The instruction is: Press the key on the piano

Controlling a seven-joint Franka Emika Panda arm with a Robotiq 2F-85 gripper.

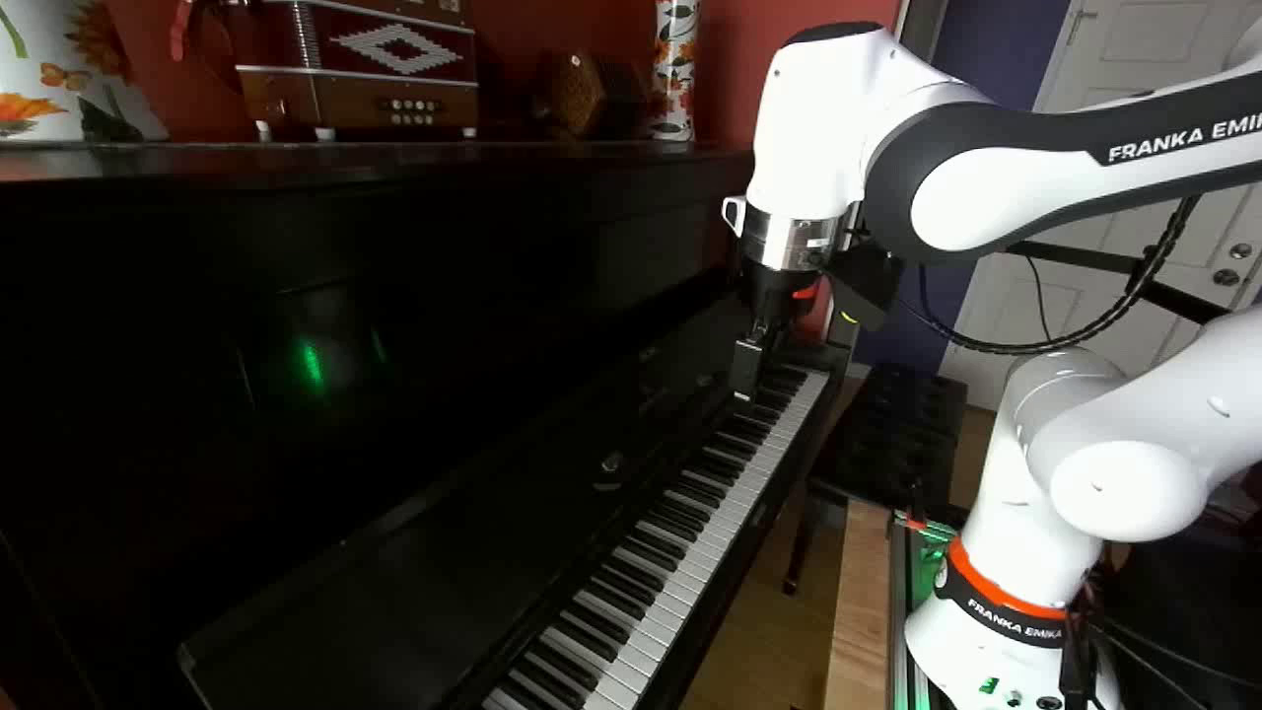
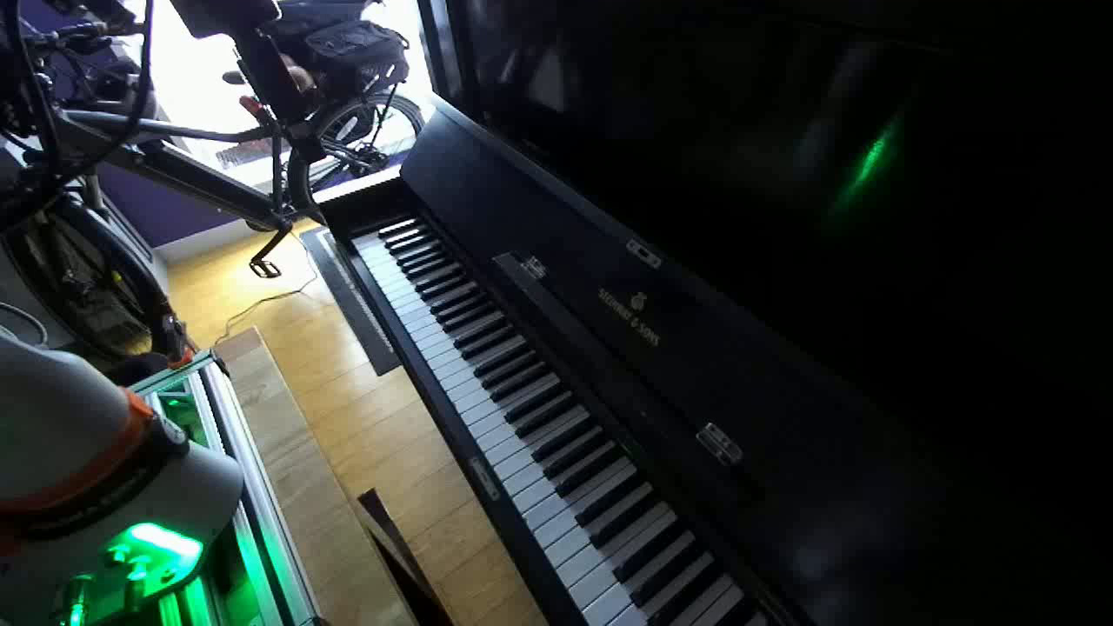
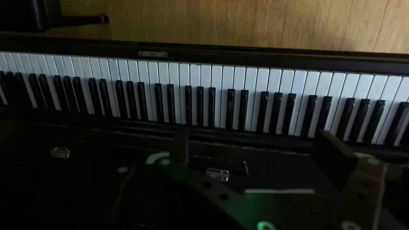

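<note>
The glossy black upright piano (image 1: 325,424) shows in both exterior views, its fallboard (image 2: 696,374) open. Its long row of keys (image 1: 680,582) also shows in an exterior view (image 2: 496,426) and runs across the wrist view (image 3: 191,73). My gripper (image 1: 746,380) points down near the far end of the keyboard, by the back of the black keys. In the wrist view my gripper (image 3: 252,134) is open and empty, its two fingers wide apart in front of the dark fallboard. I cannot tell how high the tips are above the keys. The gripper is in the exterior view that shows the bicycle.
An accordion (image 1: 375,64), a concertina (image 1: 592,94) and a patterned vase (image 1: 674,69) stand on the piano top. A black bench (image 1: 897,424) is beyond the keyboard. A wooden tabletop (image 2: 278,435) lies beside my base. A bicycle (image 2: 200,174) stands behind.
</note>
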